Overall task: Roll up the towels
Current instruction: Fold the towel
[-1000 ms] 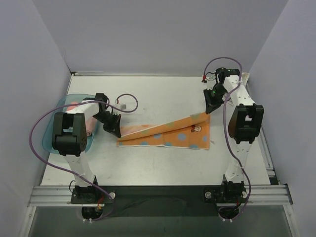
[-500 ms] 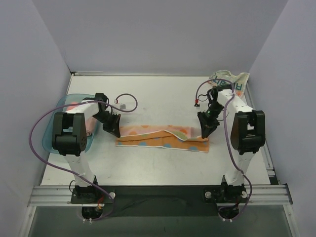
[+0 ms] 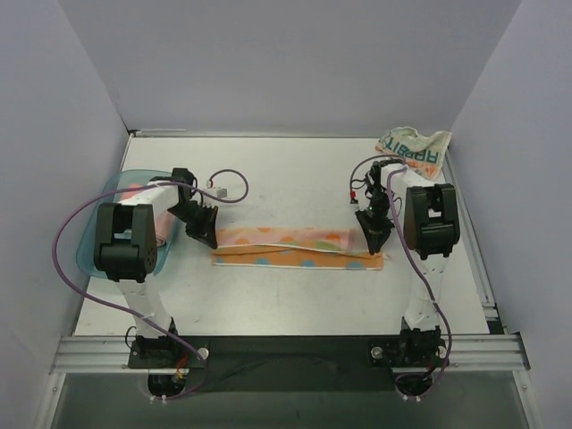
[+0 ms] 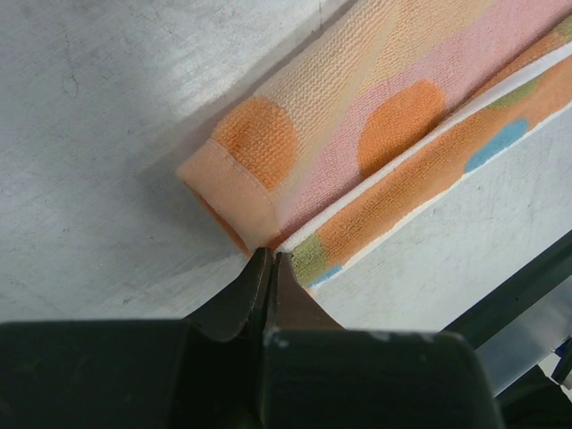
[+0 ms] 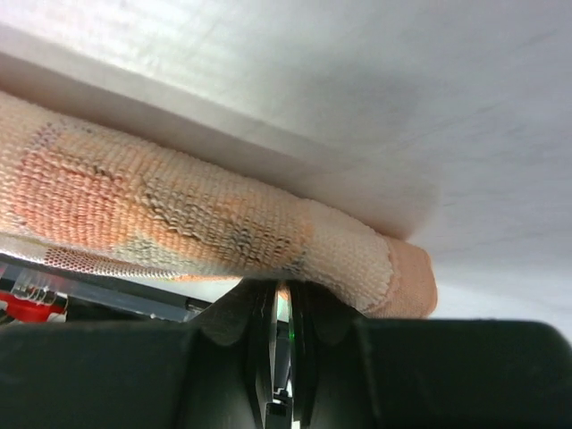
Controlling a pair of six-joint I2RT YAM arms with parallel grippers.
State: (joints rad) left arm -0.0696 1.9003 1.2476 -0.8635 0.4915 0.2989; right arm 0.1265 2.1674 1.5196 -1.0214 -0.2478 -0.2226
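Since a second ago, the right claw [image 3: 374, 241] has pulled the lifted edge of the polka-dotted towel [image 3: 295, 246] over and down. The towel now lies flat as a long thin strip across the middle of the table [image 3: 286, 299]. The right claw pinches its right end. The left claw [image 3: 206, 239] is pressed tight together at the left corner, and I cannot tell if cloth is between its tips. The rabbit towel [image 3: 413, 147] sits bunched in the far right corner. The teal tray [image 3: 94, 246] is at the left edge.
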